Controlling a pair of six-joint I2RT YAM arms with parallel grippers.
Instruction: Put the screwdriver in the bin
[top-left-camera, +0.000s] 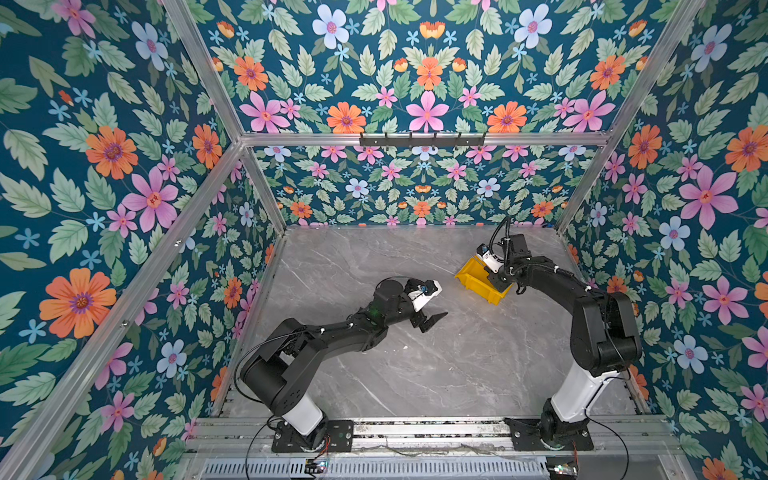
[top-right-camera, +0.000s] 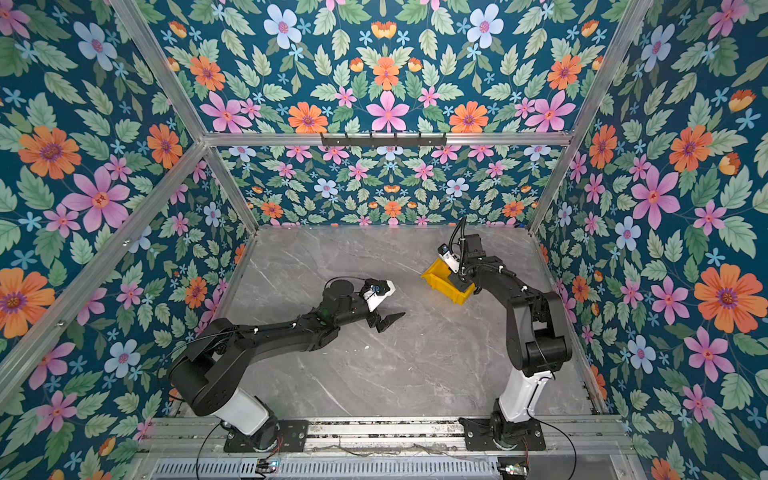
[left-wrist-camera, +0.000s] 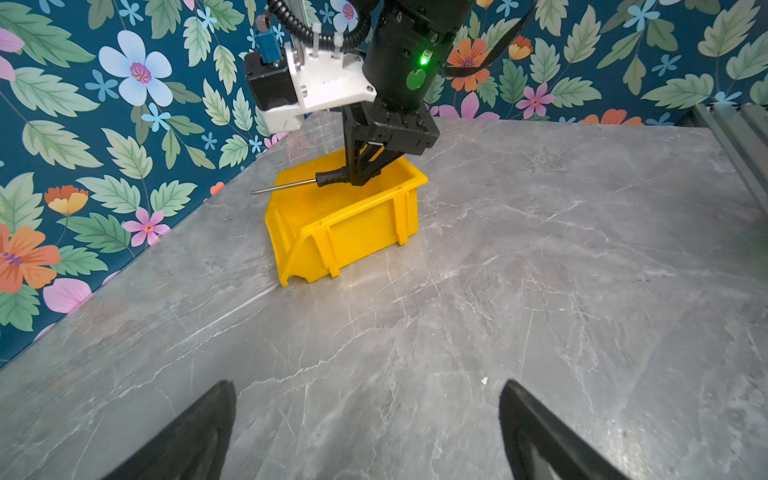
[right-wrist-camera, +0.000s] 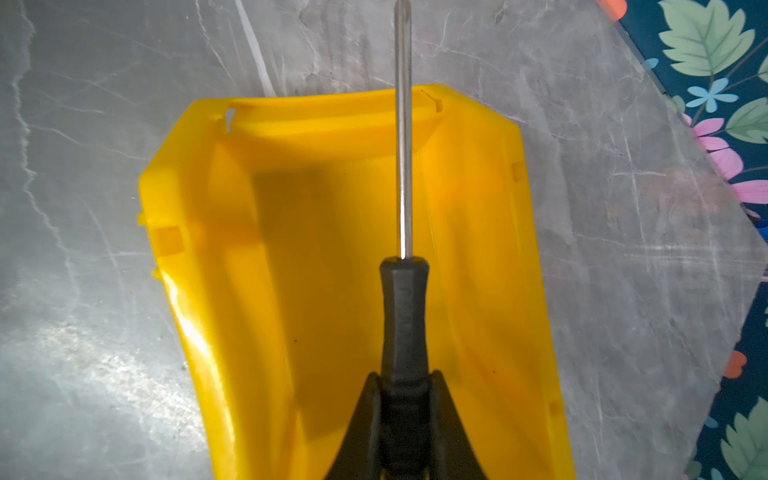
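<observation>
Here, left end effector (left-wrist-camera: 368, 386): jaws apart, empty, low over the bare desk (left-wrist-camera: 540, 291).
bin (left-wrist-camera: 345, 232): upright on the desk, nothing inside.
screwdriver (right-wrist-camera: 404, 316): roughly level over the bin's opening, shaft tip past the low lip.
right end effector (right-wrist-camera: 405, 399): clamped on the handle.
risk: released here, the shaft may land on the lip and tip out; lowering could shove the bin.

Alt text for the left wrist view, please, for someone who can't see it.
The right gripper holds a black-handled screwdriver roughly level over a yellow bin, its shaft poking out past the rim. The bin sits on a grey marbled table near a floral wall; the open left gripper shows in the foreground.
</observation>
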